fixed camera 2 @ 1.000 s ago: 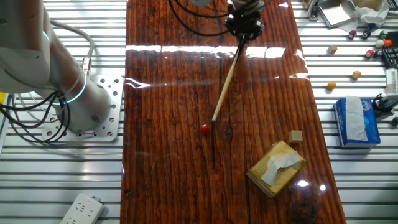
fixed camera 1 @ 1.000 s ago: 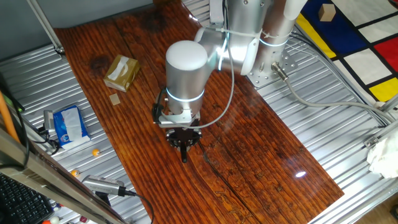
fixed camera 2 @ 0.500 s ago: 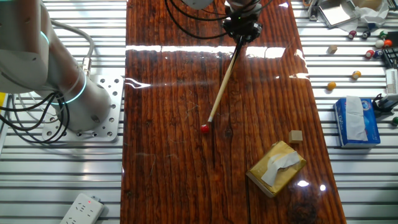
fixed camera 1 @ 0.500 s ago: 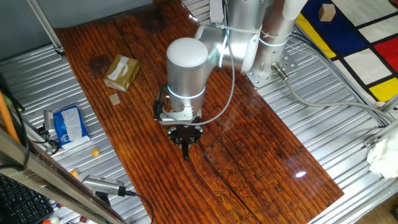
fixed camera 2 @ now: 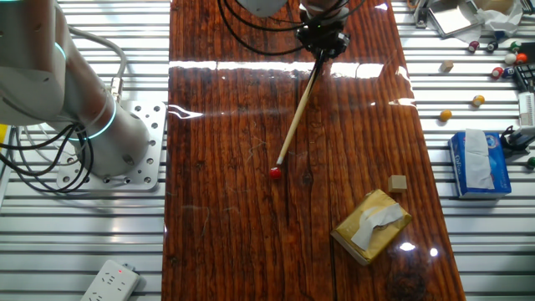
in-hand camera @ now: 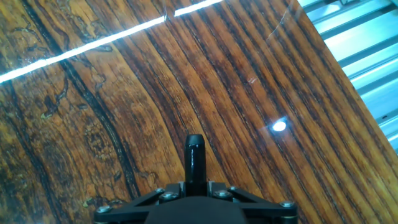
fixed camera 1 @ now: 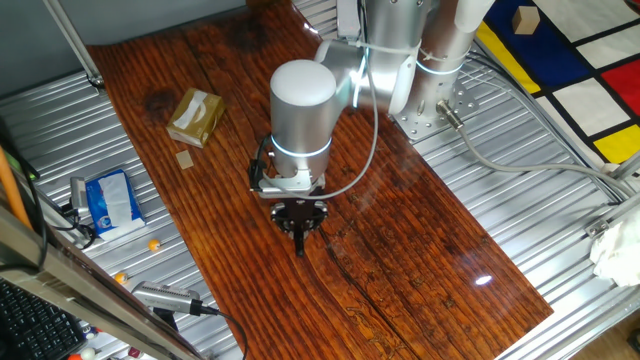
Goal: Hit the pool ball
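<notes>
The pool ball (fixed camera 2: 274, 174) is a tiny glossy red ball on the dark wooden table (fixed camera 2: 217, 125). It shows only in the fixed view from the table's end. My gripper (fixed camera 2: 322, 38) is shut on the dark butt of a pale wooden cue stick (fixed camera 2: 299, 113). The cue slants down from the gripper, and its tip (fixed camera 2: 278, 162) lies just above the ball, very close or touching. In the side fixed view the gripper (fixed camera 1: 299, 222) hangs under the silver wrist, and the ball is hidden. In the hand view the jaws clamp the black cue butt (in-hand camera: 194, 163).
A tan tissue box (fixed camera 2: 370, 224) and a small tan block (fixed camera 2: 398, 183) lie near the ball's side of the table. A blue tissue pack (fixed camera 2: 480, 163) and several small balls (fixed camera 2: 479, 100) lie off the table. The arm's base (fixed camera 2: 92, 117) stands beside the table.
The cue tip has swung left and toward the red ball, from beside it to just above it. The gripper shifted slightly left. The ball has not visibly moved.
</notes>
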Robot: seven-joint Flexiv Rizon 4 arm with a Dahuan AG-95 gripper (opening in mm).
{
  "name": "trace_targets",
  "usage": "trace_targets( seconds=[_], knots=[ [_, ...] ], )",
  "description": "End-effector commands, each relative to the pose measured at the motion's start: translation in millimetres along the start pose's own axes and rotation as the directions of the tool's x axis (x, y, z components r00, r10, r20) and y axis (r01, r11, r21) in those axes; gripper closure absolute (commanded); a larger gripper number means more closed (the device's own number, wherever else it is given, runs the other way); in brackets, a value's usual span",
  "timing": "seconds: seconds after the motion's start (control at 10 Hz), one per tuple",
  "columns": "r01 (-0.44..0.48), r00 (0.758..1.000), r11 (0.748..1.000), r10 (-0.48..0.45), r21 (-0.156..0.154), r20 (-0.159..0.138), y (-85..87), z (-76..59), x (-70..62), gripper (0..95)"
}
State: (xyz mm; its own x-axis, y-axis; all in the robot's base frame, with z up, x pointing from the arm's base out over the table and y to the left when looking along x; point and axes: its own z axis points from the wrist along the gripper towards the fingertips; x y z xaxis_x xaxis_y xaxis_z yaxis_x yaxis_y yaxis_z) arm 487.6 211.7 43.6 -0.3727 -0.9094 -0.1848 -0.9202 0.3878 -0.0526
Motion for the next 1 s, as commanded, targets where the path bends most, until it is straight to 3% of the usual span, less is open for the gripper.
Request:
trace_targets(
  seconds=[0.1,1.0],
  knots=[
    [0.011,1.0,1.0,-0.011,0.0,0.0,-0.5,-3.0,4.3,95.0],
    [0.016,1.0,1.0,-0.016,0.0,0.002,-0.1,-2.2,4.5,95.0]
  ],
)
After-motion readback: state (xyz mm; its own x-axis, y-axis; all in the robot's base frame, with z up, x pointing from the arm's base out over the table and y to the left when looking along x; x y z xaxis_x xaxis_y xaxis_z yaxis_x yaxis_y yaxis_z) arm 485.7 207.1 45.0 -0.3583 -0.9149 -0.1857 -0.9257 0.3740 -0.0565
